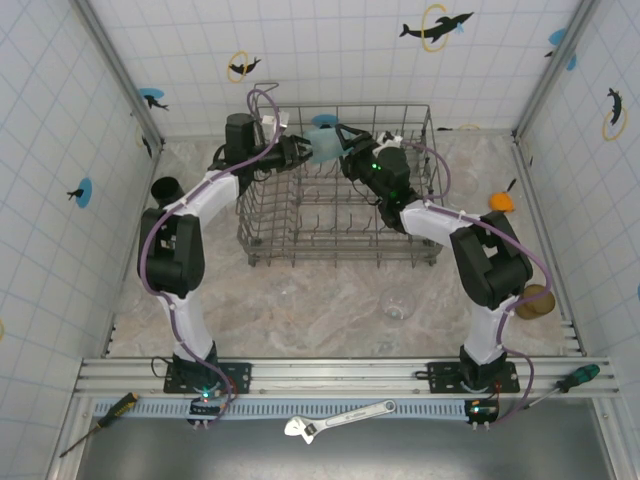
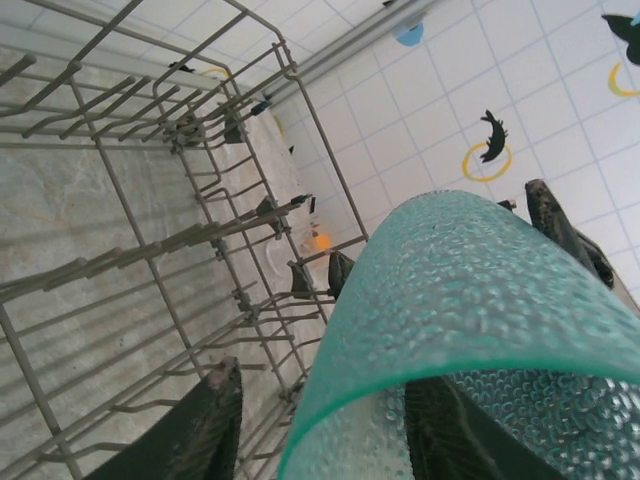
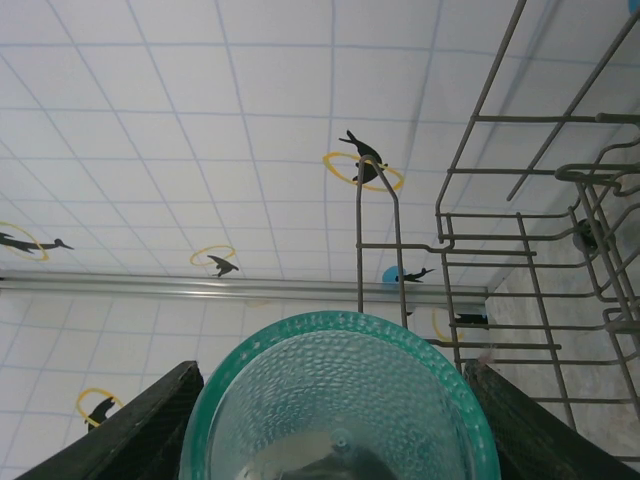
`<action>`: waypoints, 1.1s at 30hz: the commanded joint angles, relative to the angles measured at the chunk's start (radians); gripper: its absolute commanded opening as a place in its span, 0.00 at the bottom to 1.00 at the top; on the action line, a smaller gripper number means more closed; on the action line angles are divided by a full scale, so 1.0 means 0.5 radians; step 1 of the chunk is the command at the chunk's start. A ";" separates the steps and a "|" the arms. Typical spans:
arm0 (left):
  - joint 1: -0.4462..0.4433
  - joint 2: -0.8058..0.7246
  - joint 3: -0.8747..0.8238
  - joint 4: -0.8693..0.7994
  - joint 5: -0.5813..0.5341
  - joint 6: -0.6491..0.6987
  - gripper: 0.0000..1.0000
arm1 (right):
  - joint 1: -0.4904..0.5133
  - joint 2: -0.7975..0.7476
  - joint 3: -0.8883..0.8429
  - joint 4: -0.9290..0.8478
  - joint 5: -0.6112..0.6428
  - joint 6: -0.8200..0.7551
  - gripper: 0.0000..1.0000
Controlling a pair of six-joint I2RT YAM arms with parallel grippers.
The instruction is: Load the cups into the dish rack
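A teal cup (image 1: 325,146) hangs on its side above the far edge of the dish rack (image 1: 340,256), between my two grippers. My right gripper (image 1: 346,152) reaches in from the right, and its fingers press the cup's sides near the base. The right wrist view shows the teal cup (image 3: 340,400) filling the gap of the right gripper (image 3: 335,370). My left gripper (image 1: 305,150) is open at the cup's mouth. In the left wrist view, one of the fingers (image 2: 205,425) of the left gripper (image 2: 325,385) stands clear of the teal cup (image 2: 470,290), and the other is inside its open mouth.
A black mug (image 1: 165,188) sits left of the rack. A clear tumbler (image 1: 398,303) stands in front of it, an amber-brown tumbler (image 1: 535,300) at the right edge and a small orange object (image 1: 502,200) far right. A wrench (image 1: 335,418) and screwdrivers lie on the near rail.
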 commanded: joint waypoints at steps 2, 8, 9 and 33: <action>-0.007 -0.143 -0.028 -0.121 -0.111 0.139 0.62 | -0.017 -0.116 0.008 -0.034 0.097 -0.191 0.47; 0.005 -0.306 -0.086 -0.266 -0.329 0.323 0.91 | -0.049 -0.182 0.056 -0.250 0.162 -0.364 0.48; 0.006 -0.329 -0.095 -0.274 -0.347 0.343 0.93 | -0.054 -0.187 0.063 -0.272 0.167 -0.385 0.47; 0.155 -0.997 -0.528 -0.595 -1.191 0.923 0.97 | 0.039 -0.236 0.443 -0.970 0.620 -1.463 0.46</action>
